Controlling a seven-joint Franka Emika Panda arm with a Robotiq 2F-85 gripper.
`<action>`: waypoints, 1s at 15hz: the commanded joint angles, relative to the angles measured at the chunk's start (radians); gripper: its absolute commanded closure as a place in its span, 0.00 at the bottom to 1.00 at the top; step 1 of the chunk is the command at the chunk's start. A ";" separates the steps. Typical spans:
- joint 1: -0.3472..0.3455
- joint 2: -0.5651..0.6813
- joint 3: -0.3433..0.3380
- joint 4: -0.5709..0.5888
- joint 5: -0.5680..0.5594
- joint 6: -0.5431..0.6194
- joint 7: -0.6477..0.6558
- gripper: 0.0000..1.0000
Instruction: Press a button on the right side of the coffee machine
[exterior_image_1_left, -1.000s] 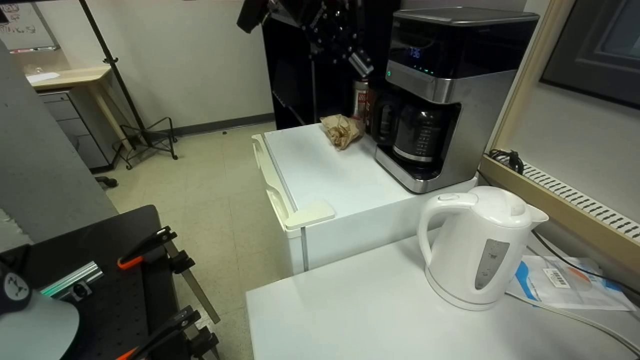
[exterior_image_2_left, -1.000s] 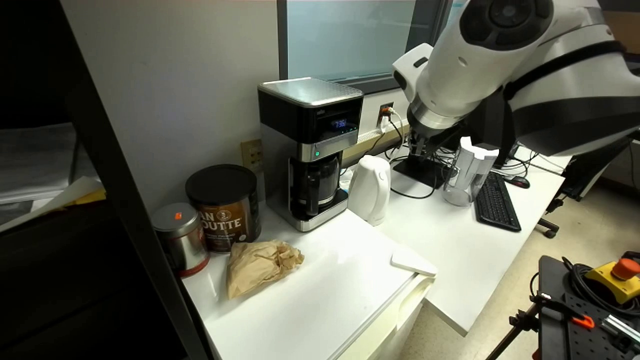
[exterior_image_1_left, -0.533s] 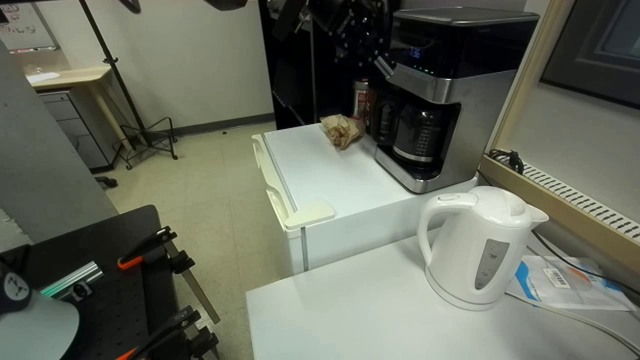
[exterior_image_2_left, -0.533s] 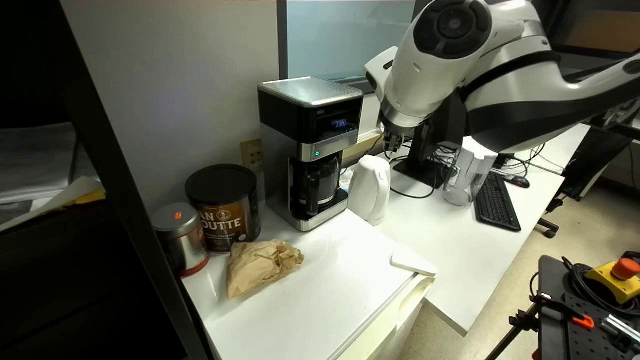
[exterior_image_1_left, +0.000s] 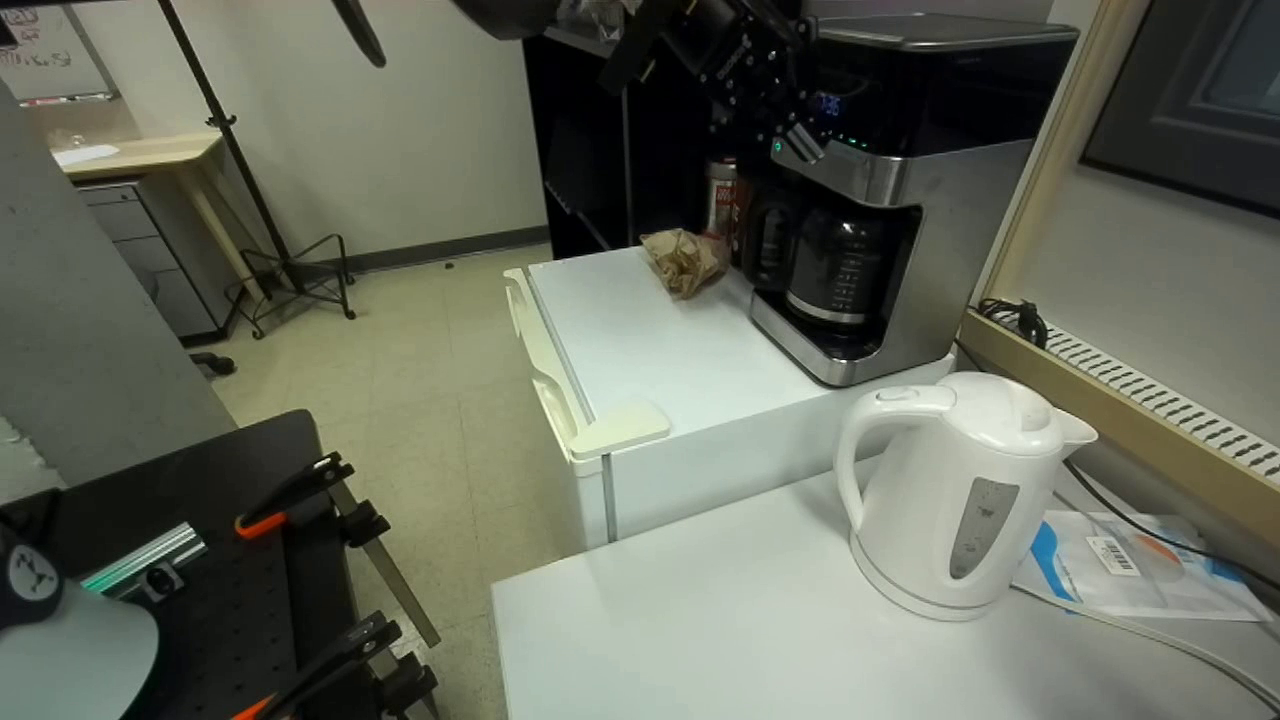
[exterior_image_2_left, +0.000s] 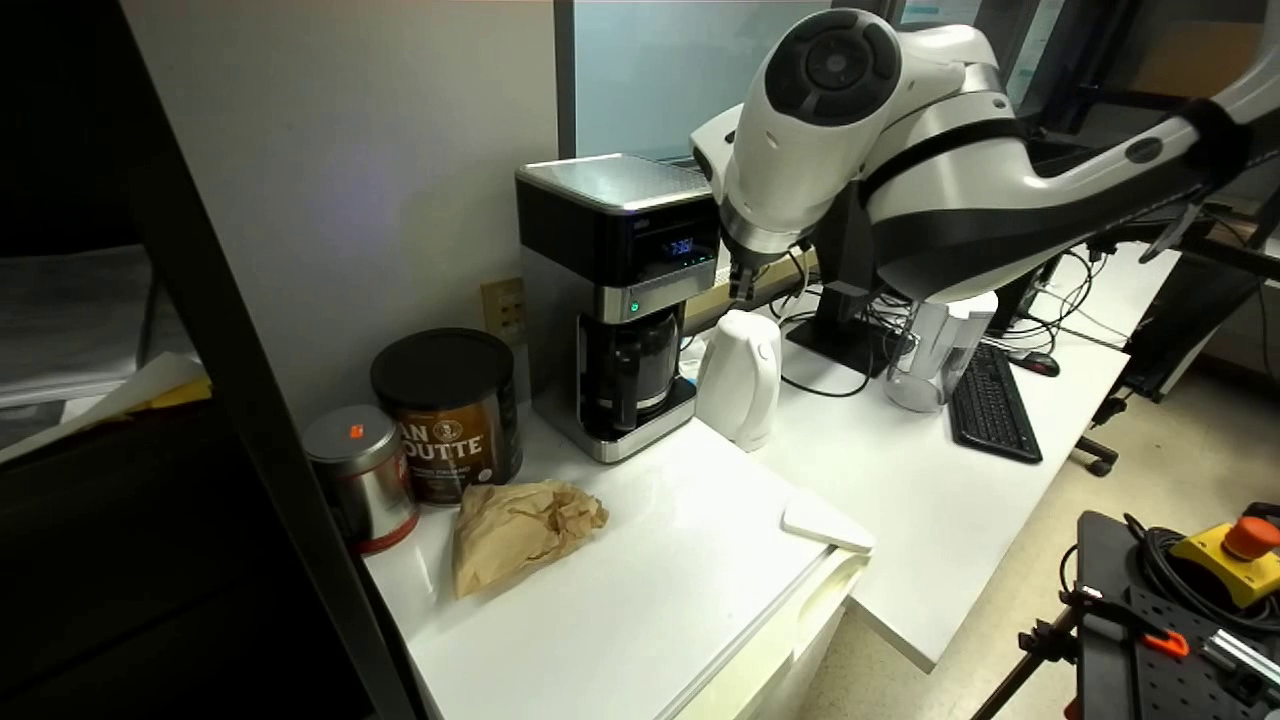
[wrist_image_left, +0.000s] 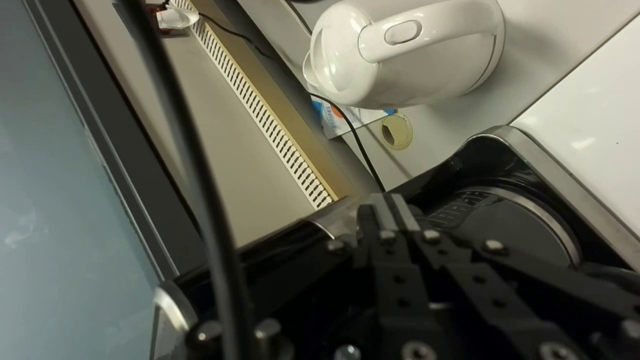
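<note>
The black and silver coffee machine (exterior_image_1_left: 965, 230) stands on a white fridge top, its clock lit; it also shows in an exterior view (exterior_image_2_left: 560, 240) and in the wrist view (wrist_image_left: 565, 172). A green-lit button (exterior_image_2_left: 634, 307) is on its silver front band, with small lit marks (exterior_image_2_left: 697, 260) below the clock. The dark glass carafe (exterior_image_1_left: 835, 260) sits inside. My gripper (exterior_image_1_left: 805, 143) is shut and empty, tilted down in front of the silver band. In an exterior view the gripper (exterior_image_2_left: 741, 283) is beside the machine's front right corner. In the wrist view the fingertips (wrist_image_left: 395, 212) are together. Contact cannot be told.
A white kettle (exterior_image_1_left: 960, 510) stands beside the machine, near and below the gripper (exterior_image_2_left: 741, 283). A brown paper bag (exterior_image_2_left: 525, 530) and two cans (exterior_image_2_left: 445, 420) (exterior_image_2_left: 360, 470) are on its other side. A clear pitcher (exterior_image_2_left: 940, 350) and a keyboard (exterior_image_2_left: 990, 400) are on the desk.
The arm and gripper have moved closer to the coffee machine: rightward in an exterior view, leftward in the opposite-facing exterior view. The fridge-top objects have not moved.
</note>
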 joint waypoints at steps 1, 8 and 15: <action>0.019 0.058 -0.025 0.075 -0.011 0.014 0.007 0.99; 0.024 0.112 -0.039 0.132 -0.005 0.015 0.005 0.99; 0.039 0.134 -0.042 0.156 -0.014 0.029 0.008 0.99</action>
